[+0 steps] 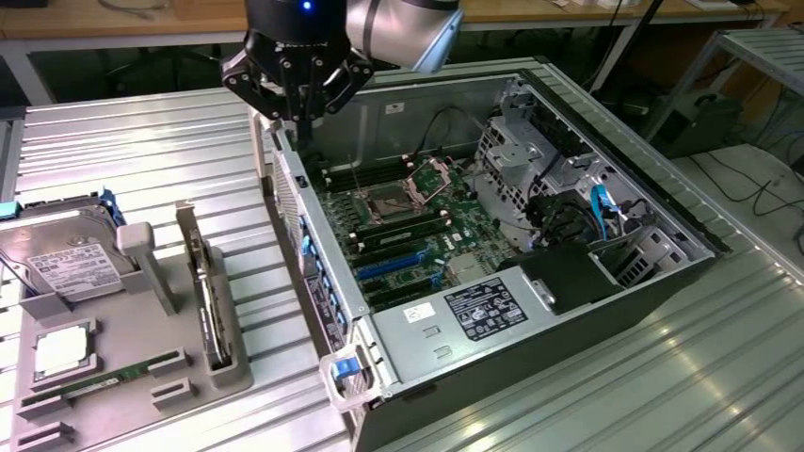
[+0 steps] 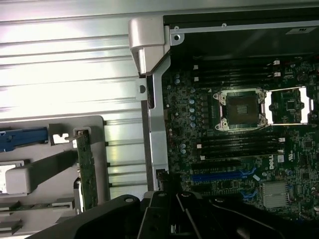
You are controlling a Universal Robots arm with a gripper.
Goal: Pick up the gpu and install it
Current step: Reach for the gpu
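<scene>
Black gripper (image 1: 301, 121) hung clenched and empty over the case edge (image 1: 279, 193); the gpu (image 1: 205, 282) stood apart in its holder (image 1: 233, 372).

There is one computer case (image 1: 402, 113), one gpu (image 1: 209, 297) (standing on edge), one hard drive (image 1: 70, 268), one RAM stick (image 1: 104, 381).

The gpu (image 1: 205, 287) (image 2: 87, 172), a thin green board, stands on edge in a gray holder (image 1: 230, 369). It sits at eight o'clock in the exterior view.
</scene>
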